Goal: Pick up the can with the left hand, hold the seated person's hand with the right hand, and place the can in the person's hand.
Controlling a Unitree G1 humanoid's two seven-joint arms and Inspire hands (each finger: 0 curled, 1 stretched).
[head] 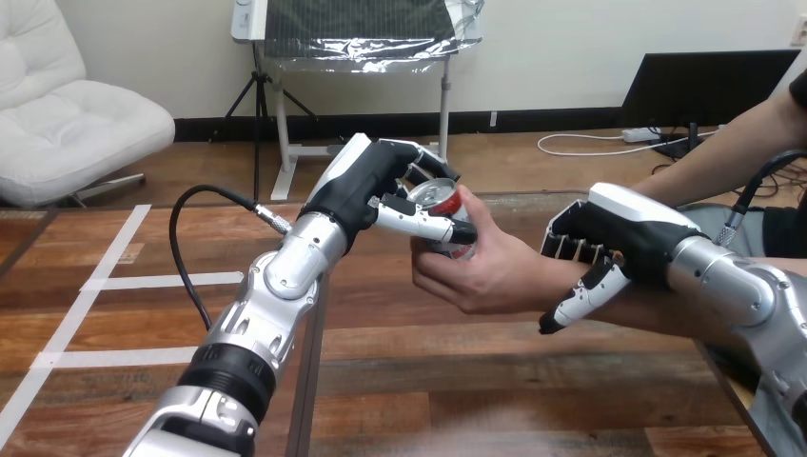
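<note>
Can (440,198): carried in the air above the worktop (533,390); the silver top is exposed and the red body is largely covered by fingers.
Left hand (376,186): closed on the can from the can's left. The fingers are curled round behind the rim and the thumb is laid across the front of the body. The grip has not yet been let go.
Person's hand (490,271): directly below and to the right of the can, with the fingers wrapped round its lower body. The can is therefore gripped by two parties at once.
Right hand: (619,238) well to the right of the can, set over the person's wrist (538,281). The fingers are curled over the far side and the thumb is lowered across the near side, so the wrist is judged to be clasped.
Stage: delivery is judged almost complete; only the opening of the left hand is outstanding.
Hazard, snagging: the thumb is crossed over the can just above the person's fingers. If the left hand were withdrawn before being fully opened, the can could be dragged out of the person's grasp or tipped.
Hazard, drop: the firmness of the person's hold cannot be told. If the can were released too soon, it could fall to the worktop beneath.
Hazard, pinching: the person's fingers could be nipped if the left hand were tightened or shifted downward.
Hazard, wrist: a pull by the right hand away from the can would disturb the transfer.
</note>
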